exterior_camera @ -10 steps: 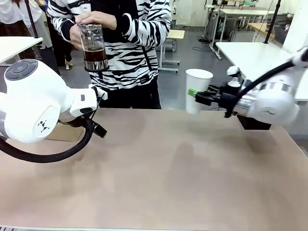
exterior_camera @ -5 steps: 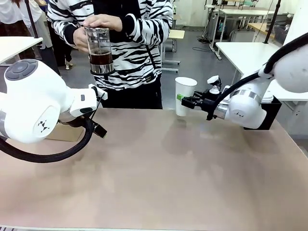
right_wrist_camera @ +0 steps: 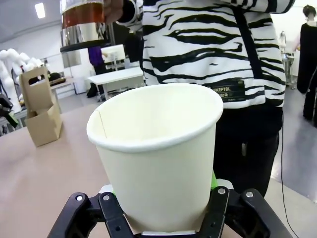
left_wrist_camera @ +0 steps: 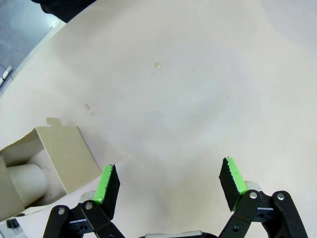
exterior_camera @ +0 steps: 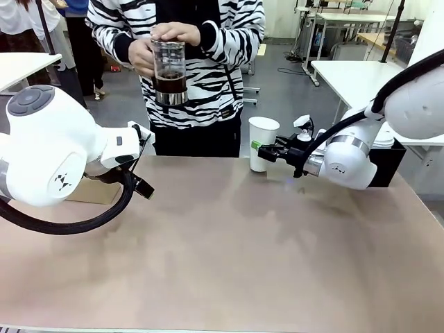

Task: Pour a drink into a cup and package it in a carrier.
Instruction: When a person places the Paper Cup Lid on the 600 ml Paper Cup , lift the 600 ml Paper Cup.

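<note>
My right gripper (exterior_camera: 266,148) is shut on the cup (exterior_camera: 263,141), a white, empty, lidless paper cup held upright near the table's far edge. Whether its base touches the table I cannot tell. In the right wrist view the cup (right_wrist_camera: 157,148) stands between the fingers of my right gripper (right_wrist_camera: 162,187). The person across the table holds a clear glass jug (exterior_camera: 170,71) in both hands, with the dark brown drink (exterior_camera: 170,84) low inside it. The brown cardboard carrier (right_wrist_camera: 42,111) sits at the table's left side. My left gripper (left_wrist_camera: 171,174) hangs open over bare table beside the carrier (left_wrist_camera: 47,153).
A black box (exterior_camera: 386,164) stands at the table's far right behind my right arm. My bulky white left arm (exterior_camera: 48,146) covers the left side of the table. A pale cylinder (left_wrist_camera: 27,181) sits inside the carrier. Bare table (exterior_camera: 236,250) stretches across the middle and front.
My right arm has carried the cup leftward and down toward the table. The person has moved the jug to the right, closer to the cup. My left arm has stayed still.
</note>
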Robot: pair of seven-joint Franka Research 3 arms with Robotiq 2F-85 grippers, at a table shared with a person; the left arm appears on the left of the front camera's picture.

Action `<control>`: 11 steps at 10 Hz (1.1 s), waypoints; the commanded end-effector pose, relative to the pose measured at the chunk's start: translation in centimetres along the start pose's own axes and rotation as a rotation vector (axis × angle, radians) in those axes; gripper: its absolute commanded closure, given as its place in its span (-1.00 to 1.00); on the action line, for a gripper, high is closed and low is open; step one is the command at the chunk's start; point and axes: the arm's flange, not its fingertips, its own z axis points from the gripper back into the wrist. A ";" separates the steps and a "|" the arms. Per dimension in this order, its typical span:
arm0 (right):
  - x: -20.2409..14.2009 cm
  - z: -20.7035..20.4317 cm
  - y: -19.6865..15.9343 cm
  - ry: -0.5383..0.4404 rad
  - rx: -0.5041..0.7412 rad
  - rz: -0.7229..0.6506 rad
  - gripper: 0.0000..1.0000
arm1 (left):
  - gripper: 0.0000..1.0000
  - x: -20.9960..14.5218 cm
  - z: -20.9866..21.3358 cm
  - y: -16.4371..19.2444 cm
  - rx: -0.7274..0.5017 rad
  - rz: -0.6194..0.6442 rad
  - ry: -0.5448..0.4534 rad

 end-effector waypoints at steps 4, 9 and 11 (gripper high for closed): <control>0.0 0.1 -0.1 0.002 -0.008 -0.002 -0.19 | -1.00 0.0 0.1 0.0 -0.002 0.000 -0.002; 0.0 0.1 -0.1 0.002 -0.008 -0.002 -0.19 | -1.00 0.0 0.1 0.0 -0.002 0.000 -0.002; 0.0 0.1 -0.1 0.002 -0.008 -0.002 -0.19 | -1.00 0.0 0.1 0.0 -0.002 0.000 -0.002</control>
